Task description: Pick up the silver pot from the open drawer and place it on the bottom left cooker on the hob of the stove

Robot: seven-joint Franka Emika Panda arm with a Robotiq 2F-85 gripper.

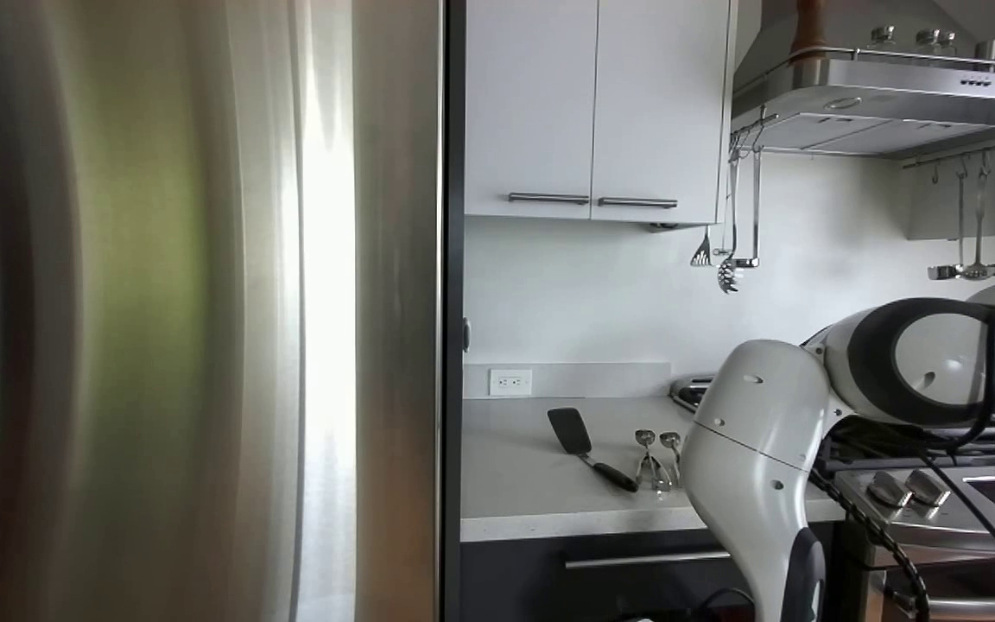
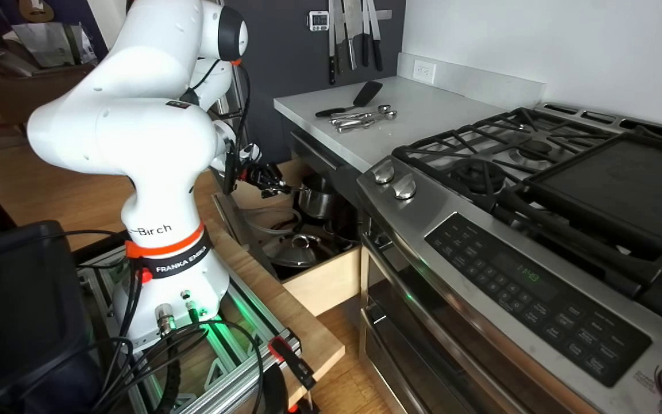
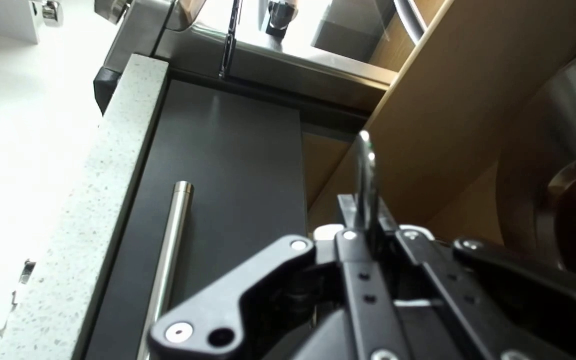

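Silver pot (image 2: 315, 203) lies in or just above the open drawer (image 2: 322, 282), unclear which, toward the hob (image 2: 500, 152) from the pincer (image 2: 282, 188), which is clamped narrow on its handle (image 3: 366, 170), long axis running from pincer to pot, so lifting likely calls for keeping it level.

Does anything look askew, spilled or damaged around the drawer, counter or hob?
No spill or damage shows, though part of the drawer is hidden. Only mildly odd: the spatula and metal scoops lie loose on the countertop, while other utensils hang under the hood.
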